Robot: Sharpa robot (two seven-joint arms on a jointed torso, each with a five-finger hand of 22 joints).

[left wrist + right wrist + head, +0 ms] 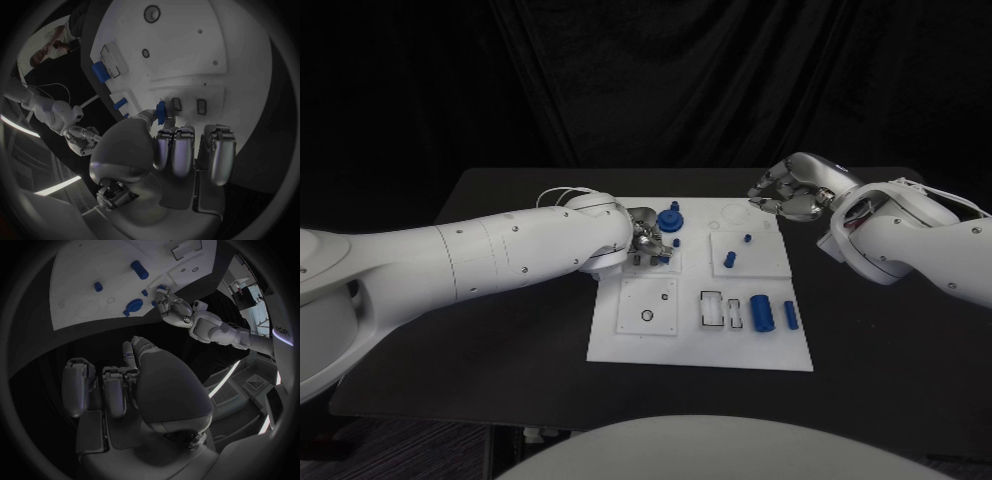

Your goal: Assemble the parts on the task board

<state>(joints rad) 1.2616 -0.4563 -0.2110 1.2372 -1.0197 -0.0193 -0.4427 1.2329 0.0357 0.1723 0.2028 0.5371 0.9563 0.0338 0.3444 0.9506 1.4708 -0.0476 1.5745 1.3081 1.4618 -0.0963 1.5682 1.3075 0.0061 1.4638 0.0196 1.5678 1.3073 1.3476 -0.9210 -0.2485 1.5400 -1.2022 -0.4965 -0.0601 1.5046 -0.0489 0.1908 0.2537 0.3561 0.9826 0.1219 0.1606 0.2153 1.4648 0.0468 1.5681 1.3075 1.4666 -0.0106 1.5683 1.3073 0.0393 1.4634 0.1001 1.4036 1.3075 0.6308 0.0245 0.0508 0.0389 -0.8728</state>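
Note:
The white task board (629, 342) lies mid-table. My left hand (646, 243) hovers over its far-left section and pinches a small blue part (161, 111) between thumb and finger, just above two small rectangular slots (177, 104). A blue round knob (672, 218) stands right beside that hand. My right hand (790, 190) hangs off the board's far-right corner, its fingers (112, 387) curled in with nothing in them. Two small blue pegs (730, 259) stand in the right panel. A thick blue cylinder (762, 312) and a slim blue bar (790, 315) lie near the front right.
Black table (516, 340) surrounds the board on all sides. An oval hole (646, 316) and a rectangular recess (713, 306) mark the board's front panels. My left forearm (473, 255) crosses the table's left side.

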